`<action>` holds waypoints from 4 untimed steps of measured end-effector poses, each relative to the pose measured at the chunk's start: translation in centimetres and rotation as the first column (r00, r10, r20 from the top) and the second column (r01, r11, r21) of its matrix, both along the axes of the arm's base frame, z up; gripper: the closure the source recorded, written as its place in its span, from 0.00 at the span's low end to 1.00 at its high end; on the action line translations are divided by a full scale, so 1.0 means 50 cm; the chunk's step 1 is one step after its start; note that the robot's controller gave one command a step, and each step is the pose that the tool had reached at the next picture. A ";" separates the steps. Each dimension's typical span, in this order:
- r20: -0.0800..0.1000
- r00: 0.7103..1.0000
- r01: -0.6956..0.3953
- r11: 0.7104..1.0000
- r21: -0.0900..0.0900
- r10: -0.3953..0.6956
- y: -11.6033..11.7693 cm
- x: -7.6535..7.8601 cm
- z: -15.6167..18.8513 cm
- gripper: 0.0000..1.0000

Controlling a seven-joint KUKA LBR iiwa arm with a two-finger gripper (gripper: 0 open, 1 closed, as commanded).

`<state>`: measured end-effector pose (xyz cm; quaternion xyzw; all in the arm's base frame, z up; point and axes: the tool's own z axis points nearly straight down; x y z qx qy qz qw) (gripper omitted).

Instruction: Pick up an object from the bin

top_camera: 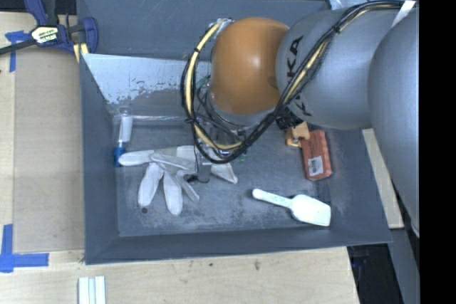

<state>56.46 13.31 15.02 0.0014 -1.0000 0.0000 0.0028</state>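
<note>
Wrist hardware hangs over the middle of the grey bin [96, 174]. The silver arm [356, 60] comes in from the right and carries a rounded orange cover [246, 64], with black and yellow cables [192, 85] looped round its left side. Below that cover the dark end effector [201, 174] points down at the bin floor, left of centre. Whether it is apart or together I cannot tell, since the wrist and cables hide most of it and only a small dark tip is visible against the floor.

That tip sits at the right edge of a limp white glove-like thing [162, 185]. This thing lies flat on the floor in the left half of the bin, with several finger-shaped lobes fanning out toward the near left. One pale flap of it lies just to the right of the end effector. The tip looks to be touching or just above the white material, but nothing can be seen gripped.

A clear tube with a blue end [124, 133] lies at the far left, just beside the glove-like thing, with its blue end pointing toward the near side. A white scoop [299, 207] rests on the near right part of the floor, handle to the left, well apart from the end effector. A red-brown rectangular pack [316, 155] lies at the right, close to the wall and partly under the arm. A small orange piece [295, 134] sits at its far left corner.
</note>
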 end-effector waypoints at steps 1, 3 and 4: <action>0.008 1.000 0.003 1.000 0.001 -0.003 -0.001 0.004 0.009 0.00; 0.013 1.000 -0.023 1.000 0.003 0.023 0.023 0.008 -0.152 1.00; 0.013 1.000 -0.023 1.000 0.003 0.023 0.023 0.008 -0.152 1.00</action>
